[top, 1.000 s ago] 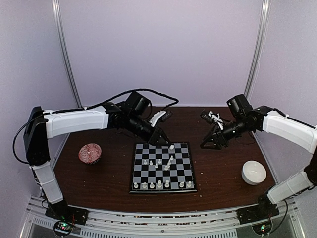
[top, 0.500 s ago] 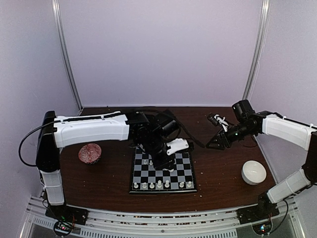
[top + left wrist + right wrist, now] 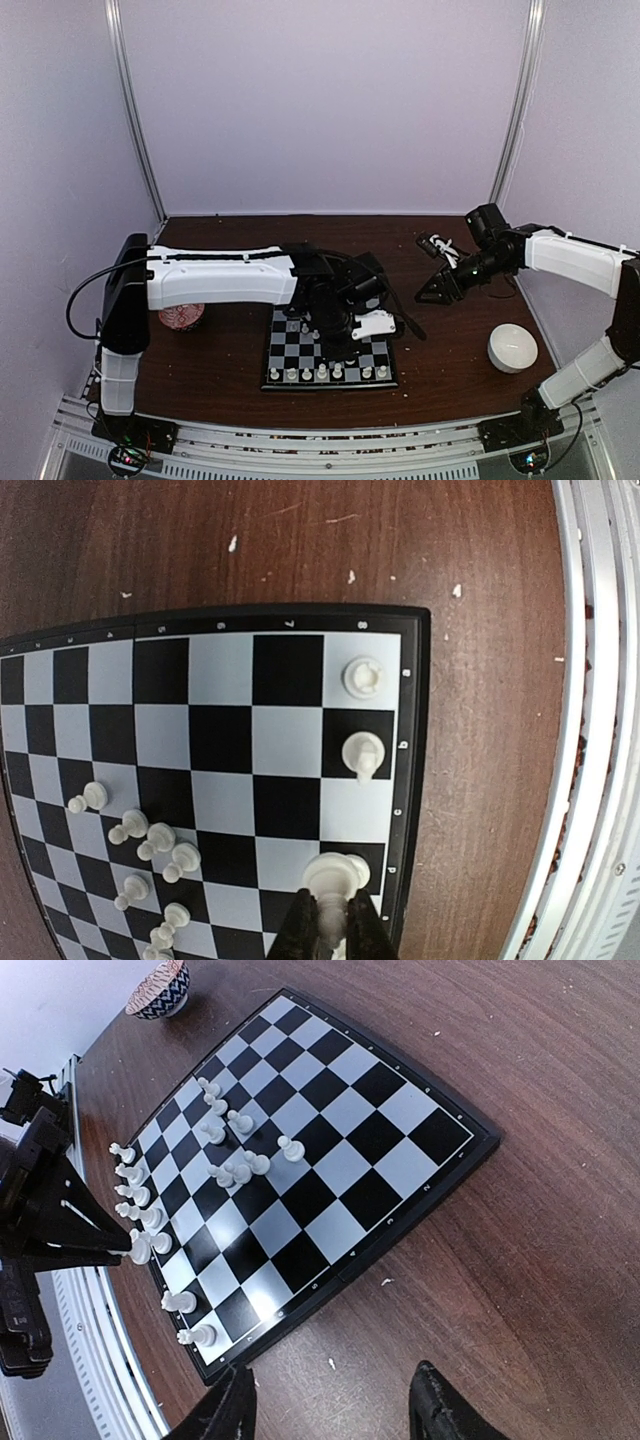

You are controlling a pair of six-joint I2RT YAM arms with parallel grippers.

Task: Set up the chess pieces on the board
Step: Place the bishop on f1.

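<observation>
Between the left gripper (image 3: 333, 920) tips a chess piece (image 3: 335, 873) is pinched; it should be lowered upright onto the square beneath.

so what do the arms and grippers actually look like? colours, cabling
The left arm and right arm match: white shells on the long links, black joints and wrists. A black cable loops out by the left arm's shoulder. The left gripper and right gripper both have dark, tapering fingers. No markings are readable.
</observation>
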